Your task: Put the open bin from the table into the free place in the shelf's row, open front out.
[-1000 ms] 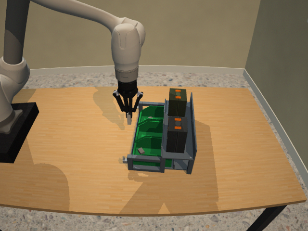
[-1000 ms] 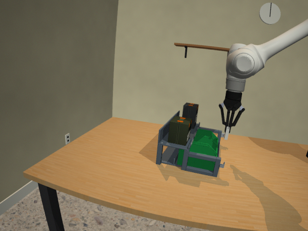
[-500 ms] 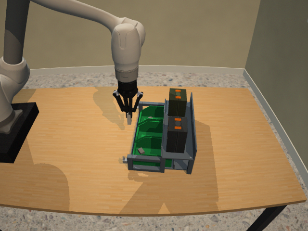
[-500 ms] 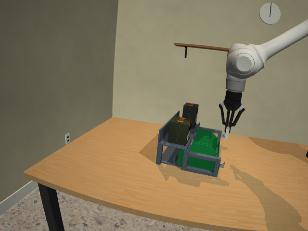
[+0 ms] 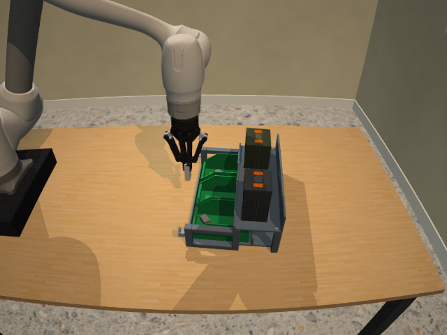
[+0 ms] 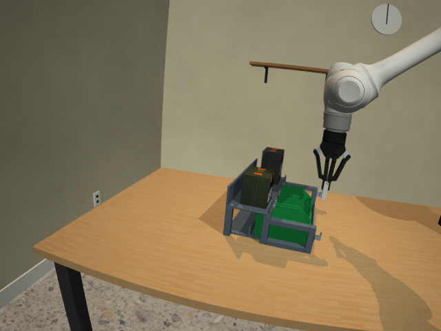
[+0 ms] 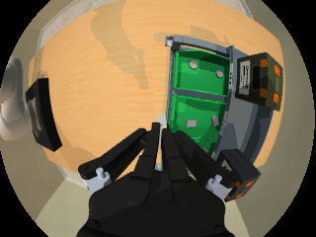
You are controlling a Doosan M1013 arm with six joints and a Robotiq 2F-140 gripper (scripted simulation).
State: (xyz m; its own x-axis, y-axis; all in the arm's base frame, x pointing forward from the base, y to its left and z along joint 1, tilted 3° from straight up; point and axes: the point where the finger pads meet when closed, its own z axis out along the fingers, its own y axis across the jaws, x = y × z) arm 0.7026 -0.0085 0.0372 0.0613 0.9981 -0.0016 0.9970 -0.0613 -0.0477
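Note:
The grey shelf stands on the table right of centre. Green open bins sit side by side in its lower row: a far one, a middle one and a near one, open fronts to the left. A small grey part lies in the near bin. No bin stands on the table top. My gripper is shut with a small light grey part between the fingers. It hangs upright just left of the shelf's far front corner, above the table. The exterior view shows the gripper beside the green bins. The wrist view shows the fingers left of two bins.
Two dark boxes with orange marks stand on the shelf's upper board, over the bins' rear ends. The robot's black base plate is at the table's left edge. A wooden wall shelf hangs on the back wall.

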